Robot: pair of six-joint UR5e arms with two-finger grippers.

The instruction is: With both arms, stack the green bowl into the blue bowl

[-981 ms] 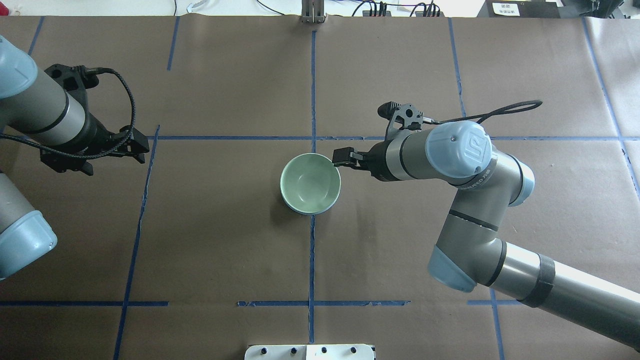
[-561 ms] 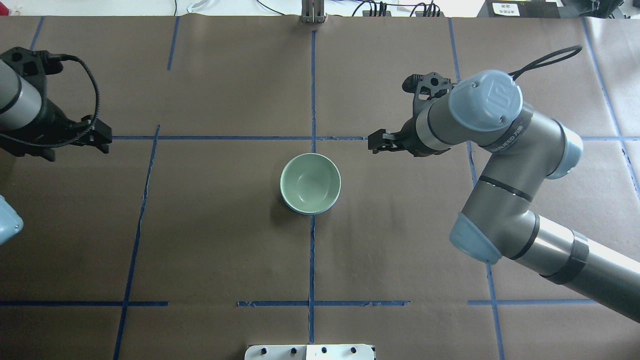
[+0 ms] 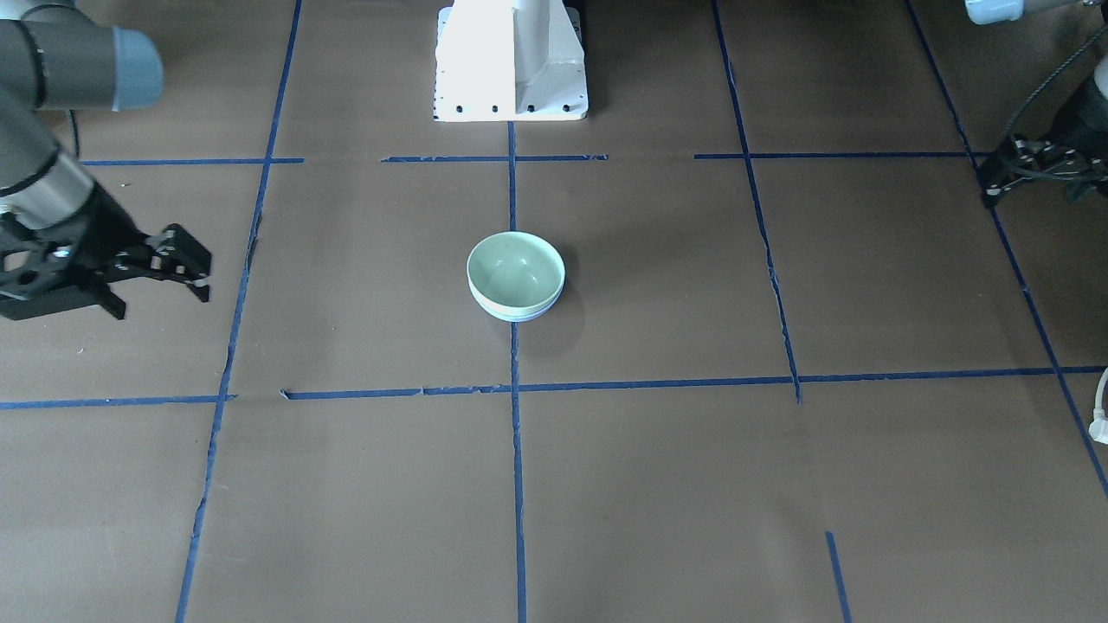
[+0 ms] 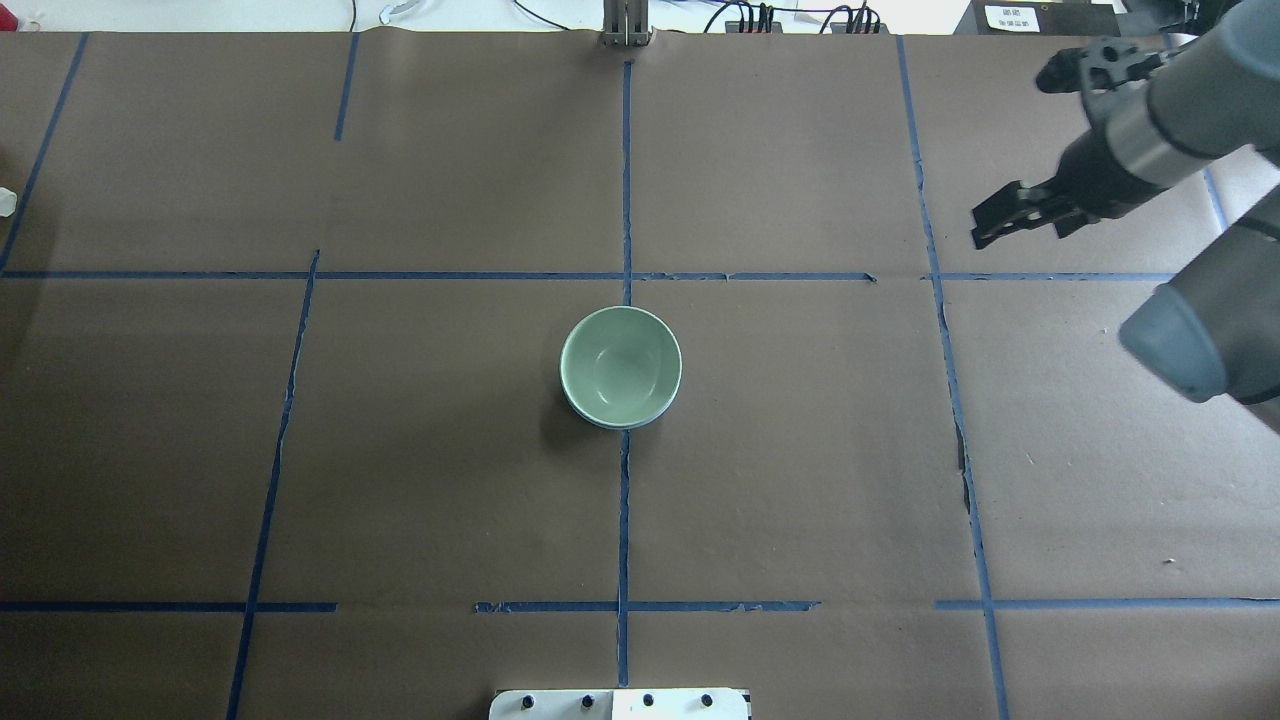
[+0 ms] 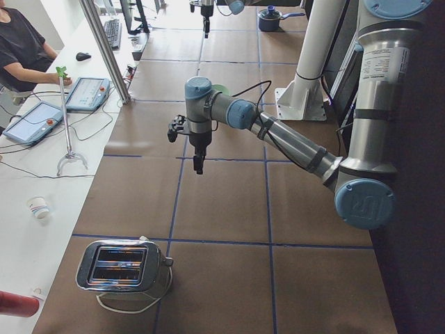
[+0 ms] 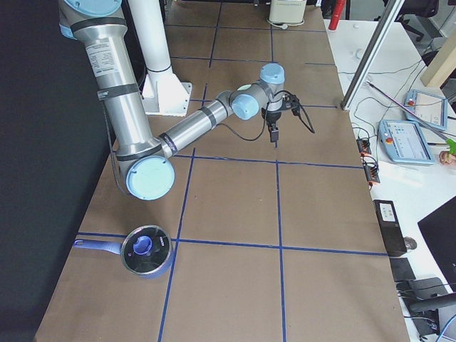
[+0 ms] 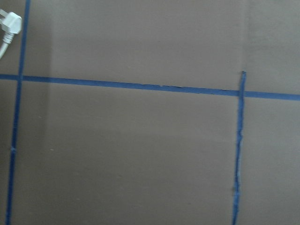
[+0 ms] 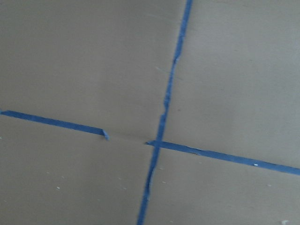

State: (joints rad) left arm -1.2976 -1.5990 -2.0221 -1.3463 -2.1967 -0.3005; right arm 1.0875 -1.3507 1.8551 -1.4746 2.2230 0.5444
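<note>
Overhead exterior view shows the green bowl [image 4: 621, 365] at the centre of the frame, on the middle tape line [image 4: 624, 500]. It sits nested inside the blue bowl [image 3: 517, 315], which shows only as a thin blue band under the green rim in the front-facing view.

A second ago the right claw [image 4: 984, 228] was at the green bowl's rim. Now it is far off in the upper right of the frame, its two fingers apart and holding nothing.

The left claw [image 3: 995, 183] has left the overhead view altogether. The front-facing view catches it at the right edge, well apart from the bowls, and I cannot tell whether it is open or closed.

Both wrist cameras see only the brown table paper [image 7: 140, 154] and tape, apart from a white plug and cord in the left one.

By my reading, the stack is made and both arms are backing away, so nothing remains but to finish clearing off.
</note>
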